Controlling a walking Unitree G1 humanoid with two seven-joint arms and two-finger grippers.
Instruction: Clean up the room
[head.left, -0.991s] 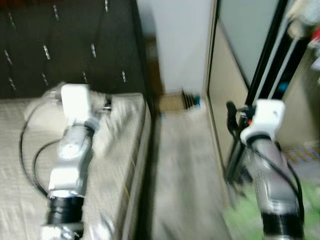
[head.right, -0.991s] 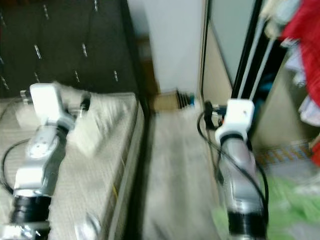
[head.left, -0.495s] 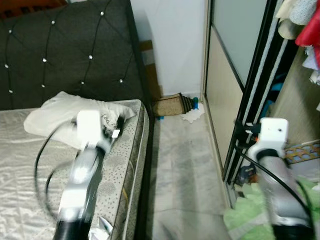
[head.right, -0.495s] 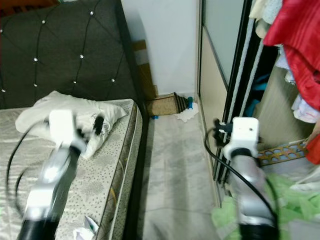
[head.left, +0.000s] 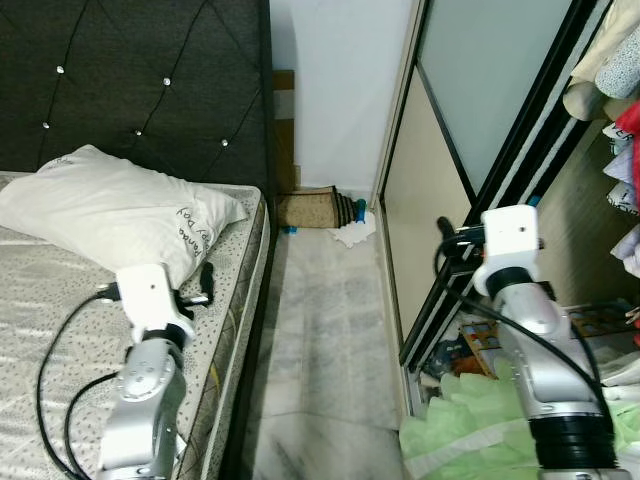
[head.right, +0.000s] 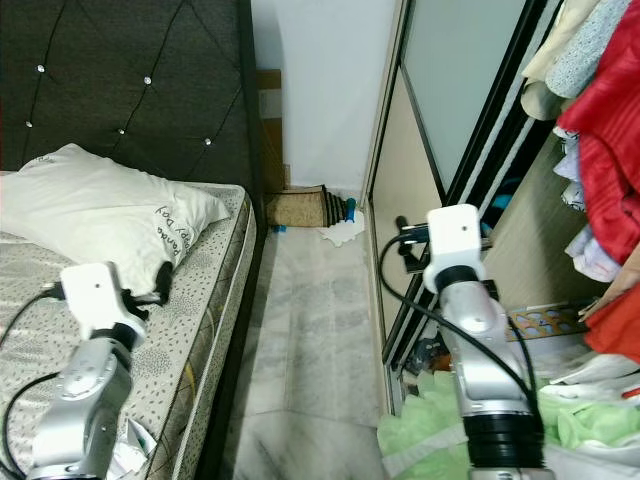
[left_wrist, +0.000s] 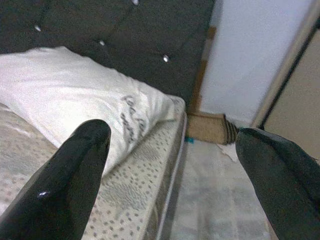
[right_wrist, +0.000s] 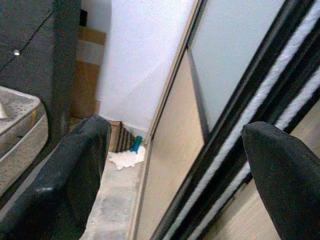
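One pillow (head.left: 110, 215) (white, on the bed), one mattress (head.left: 60, 300), one crumpled white cloth (head.left: 352, 233), one green sheet (head.left: 470, 420)

This is a bedroom in a home. At nine o'clock lies a bed with a speckled mattress (head.left: 225, 300), a white pillow (head.left: 110, 210) on it, and a dark tufted headboard (head.left: 150, 90) with shiny studs at eleven o'clock. At two o'clock stands a wardrobe with a sliding door (head.left: 470, 110) in a black frame; clothes (head.right: 600, 110) hang inside at three o'clock. A pale marble-look floor (head.left: 320, 330) runs between bed and wardrobe toward a white wall (head.left: 340, 90) at twelve o'clock, where a brown cardboard box (head.left: 310, 208) and a crumpled white cloth (head.left: 352, 233) lie. Green fabric (head.left: 470, 430) is heaped at five o'clock.
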